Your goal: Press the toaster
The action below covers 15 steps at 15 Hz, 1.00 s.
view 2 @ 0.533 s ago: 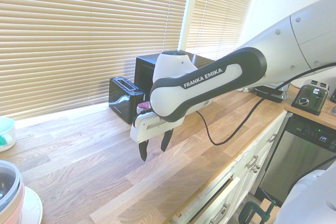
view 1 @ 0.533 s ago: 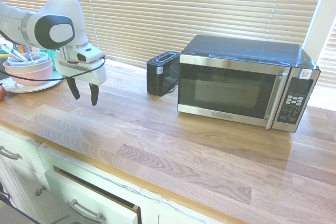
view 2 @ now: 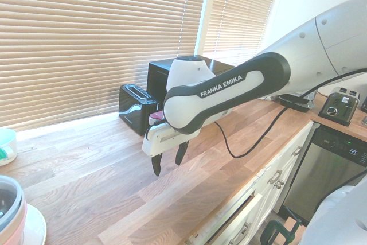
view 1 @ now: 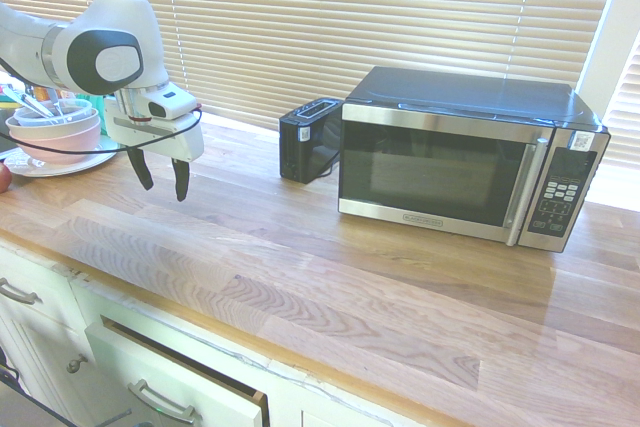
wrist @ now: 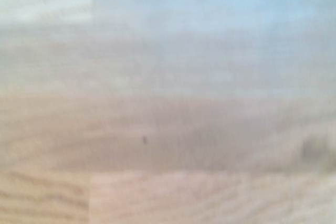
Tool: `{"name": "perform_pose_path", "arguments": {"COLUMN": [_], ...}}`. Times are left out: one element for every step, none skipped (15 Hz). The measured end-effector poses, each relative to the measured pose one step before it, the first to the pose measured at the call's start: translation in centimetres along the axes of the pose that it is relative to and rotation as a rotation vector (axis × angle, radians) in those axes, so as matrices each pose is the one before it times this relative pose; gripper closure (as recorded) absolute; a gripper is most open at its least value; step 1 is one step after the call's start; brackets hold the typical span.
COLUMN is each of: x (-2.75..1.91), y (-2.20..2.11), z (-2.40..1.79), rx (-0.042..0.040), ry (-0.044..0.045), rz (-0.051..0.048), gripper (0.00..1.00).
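Two dark fingers stand wide apart on my gripper (view 1: 163, 175), pointing down over the wooden counter (view 1: 300, 267) with nothing between them. From here I see them touching nothing; the toaster (view 1: 309, 141) is well apart from them, upright on the counter near the blinds (view 1: 250, 37), just beside the microwave (view 1: 460, 159). It is a black box with a slot along its top and a small white sticker, whose print is too small for me to read.

On my arm (view 2: 229, 93) I can read "FRANKA EMIKA" in white letters. The microwave carries a brand plate under its door, but I can't make out the letters with certainty, and a white label sits at the top of its control panel (view 1: 562, 192). I also have stacked bowls (view 1: 60, 132) on a white plate (view 1: 60, 165) at the counter's far end from the microwave. Below, one drawer (view 1: 175, 382) stands partly open. My wrist view gives me only blurred wood grain, with a bluish sheen across part of it.
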<state>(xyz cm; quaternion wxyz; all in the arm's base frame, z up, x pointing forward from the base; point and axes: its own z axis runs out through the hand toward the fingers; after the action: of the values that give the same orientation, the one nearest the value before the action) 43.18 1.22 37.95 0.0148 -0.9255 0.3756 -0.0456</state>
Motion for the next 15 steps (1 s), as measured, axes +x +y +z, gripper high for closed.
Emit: {"name": "perform_pose_path", "arguments": {"x": [0.082, -0.042, -0.067, -0.097, -0.11, 0.039, 0.118, 0.178, 0.243, 0.345, 0.45, 0.471, 0.625, 0.808, 0.83], "y": [-0.15, -0.184, -0.385, -0.399, -0.206, -0.1, -0.086, -0.097, -0.062, -0.09, -0.02, -0.008, -0.074, -0.113, -0.173], "z": [-0.169, -0.087, -0.185, -0.149, -0.008, -0.045, -0.099, -0.153, -0.178, -0.257, -0.282, -0.282, -0.389, -0.492, -0.537], "rx": [0.00971, 0.00728, 0.01696, 0.01854, 0.01225, 0.00924, 0.00996, 0.01025, 0.01108, 0.01744, 0.01712, 0.01425, 0.01407, 0.01513, 0.01574], "ry": [0.00729, 0.00676, 0.01736, 0.01993, 0.01558, 0.01601, 0.01576, 0.01624, 0.01839, 0.02451, 0.02781, 0.02623, 0.03045, 0.03578, 0.03955], "rz": [-0.00666, -0.0104, -0.01279, -0.01009, -0.00705, -0.00516, -0.00408, -0.00384, -0.00282, -0.00093, -0.00081, -0.00195, -0.00488, -0.00381, 0.00041], "gripper": [0.0, 0.0, 0.0, 0.0, 0.0, 0.0, 0.0, 0.0, 0.0, 0.0, 0.0, 0.0, 0.0, 0.0, 0.0]}}
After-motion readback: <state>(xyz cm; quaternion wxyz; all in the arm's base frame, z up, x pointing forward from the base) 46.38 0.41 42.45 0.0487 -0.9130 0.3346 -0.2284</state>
